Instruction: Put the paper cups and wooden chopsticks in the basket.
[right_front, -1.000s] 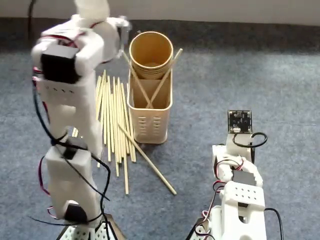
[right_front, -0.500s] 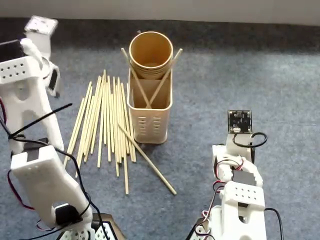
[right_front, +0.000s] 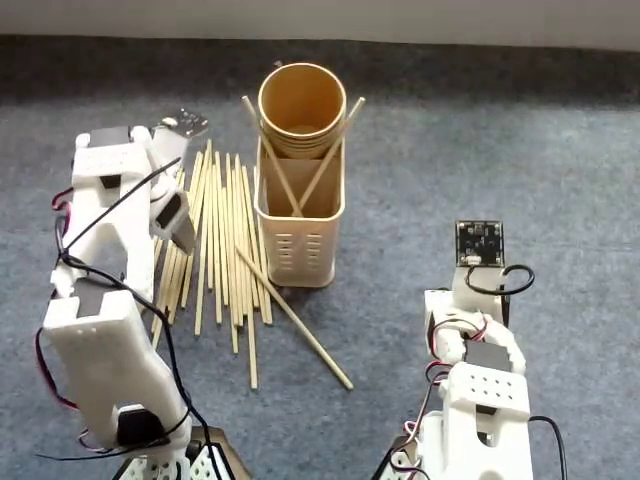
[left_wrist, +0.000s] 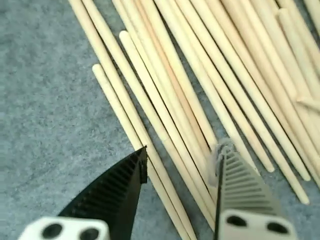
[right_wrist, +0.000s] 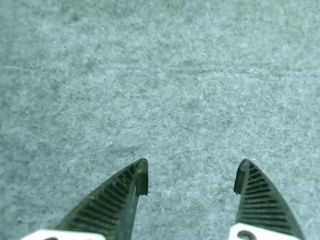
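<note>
Left gripper hovers, jaws wide and empty, over the loose wooden chopsticks; best to straddle one or two squarely before closing; basket stands just right.

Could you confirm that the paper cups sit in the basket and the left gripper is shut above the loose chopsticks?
No: the left wrist view shows the left gripper open above the loose chopsticks. The paper cups do sit in the basket.

The table, covered in grey felt-like fabric, carries a spread of pale wooden chopsticks just beside an upright cream perforated plastic basket.
</note>
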